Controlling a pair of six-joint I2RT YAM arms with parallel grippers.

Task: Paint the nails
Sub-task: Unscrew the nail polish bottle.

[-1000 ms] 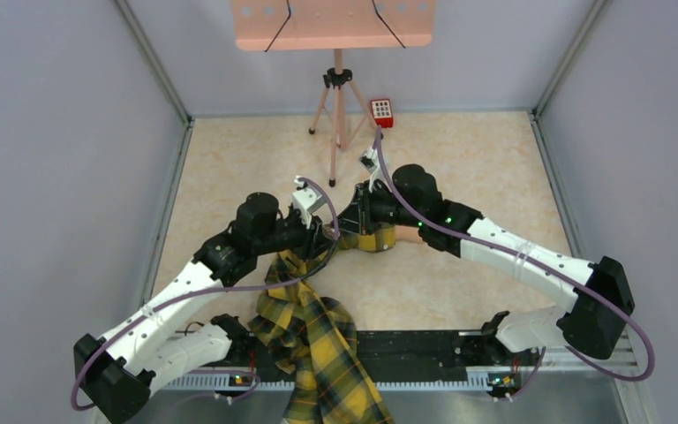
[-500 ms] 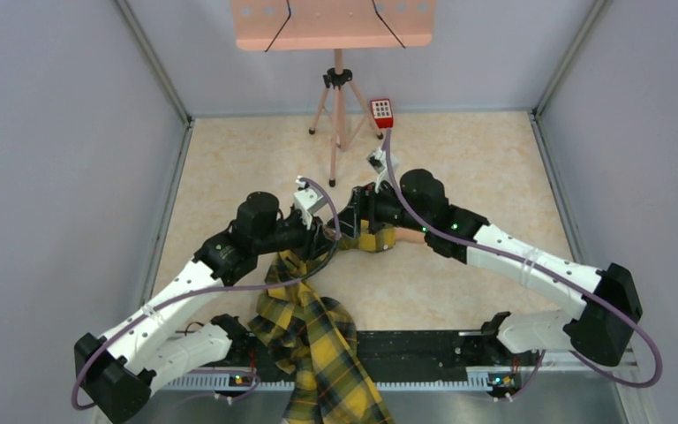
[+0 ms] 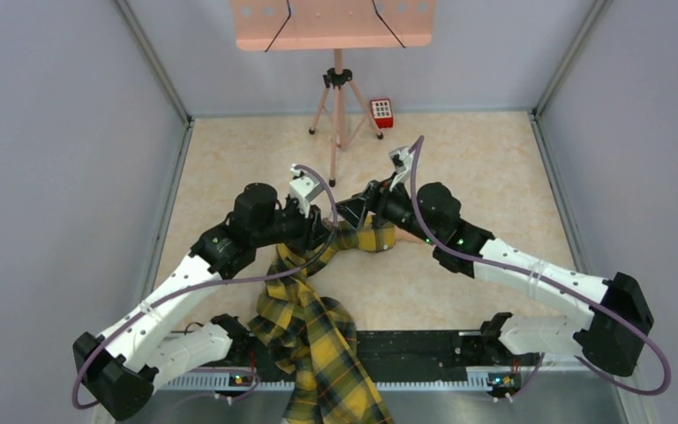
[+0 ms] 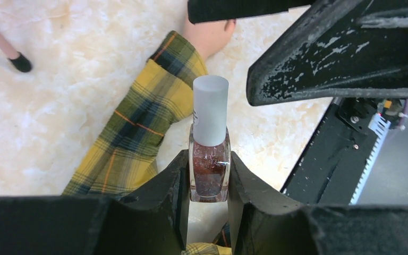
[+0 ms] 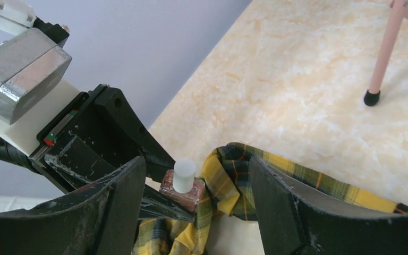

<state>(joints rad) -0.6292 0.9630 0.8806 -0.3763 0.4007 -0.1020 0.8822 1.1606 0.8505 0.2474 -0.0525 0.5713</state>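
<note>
My left gripper point(image 4: 209, 159) is shut on a small glass bottle of dark red nail polish point(image 4: 209, 172) with a white cap point(image 4: 210, 109). My right gripper point(image 5: 196, 170) stands open, its fingers wide apart on either side of that cap point(image 5: 184, 175) and not touching it. From above, both grippers point(image 3: 322, 228) point(image 3: 355, 212) meet over the yellow-black plaid sleeve point(image 3: 313, 327). Part of the pale mannequin hand point(image 4: 210, 37) shows past the cuff. The nails are hidden.
A pink tripod point(image 3: 338, 106) stands behind the grippers, one foot point(image 5: 372, 97) close by. The small red keypad box point(image 3: 381, 112) sits at the back wall. Grey walls enclose the table; a black rail point(image 3: 424, 349) runs along the near edge.
The right gripper has opened and its wrist has drawn back to the right, away from the cap. The left gripper has closed tighter on the bottle and shifted slightly.
</note>
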